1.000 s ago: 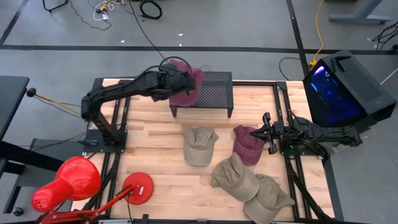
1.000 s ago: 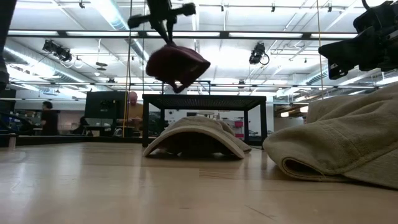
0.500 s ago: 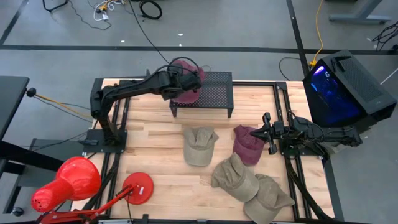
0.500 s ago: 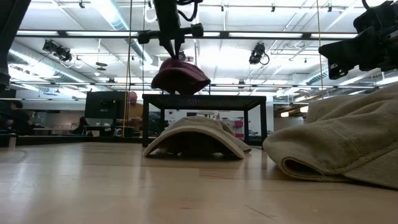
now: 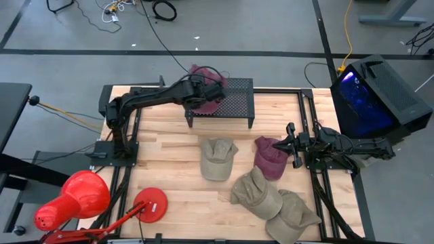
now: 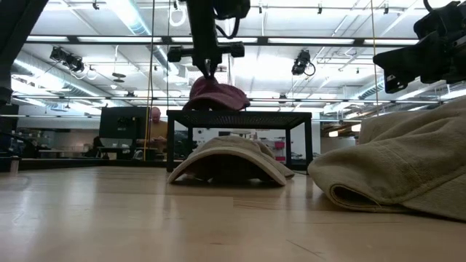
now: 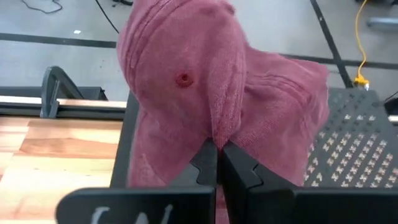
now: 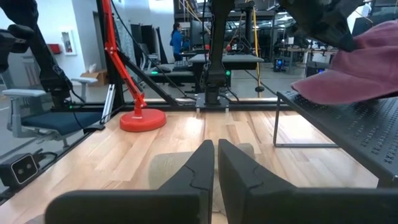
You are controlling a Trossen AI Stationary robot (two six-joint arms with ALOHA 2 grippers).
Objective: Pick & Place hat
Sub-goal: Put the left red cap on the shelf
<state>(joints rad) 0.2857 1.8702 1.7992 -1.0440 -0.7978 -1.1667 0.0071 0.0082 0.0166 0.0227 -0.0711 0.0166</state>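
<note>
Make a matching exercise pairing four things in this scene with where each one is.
Things:
1. maroon cap pinched in the left hand
2. second maroon cap
3. red lamp
4. right hand

Places:
A. at the table's left front corner
B. on the wooden table, beside the right hand
C. at the left end of the black perforated stand
D. shut, raised at the table's right edge

Pairs: 1-C, 2-B, 3-A, 4-D

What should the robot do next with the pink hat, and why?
Probably open the left end effector. It is pinched shut on the pink hat, which already seems to sit on the black mesh stand, so letting go should leave it there.
</note>
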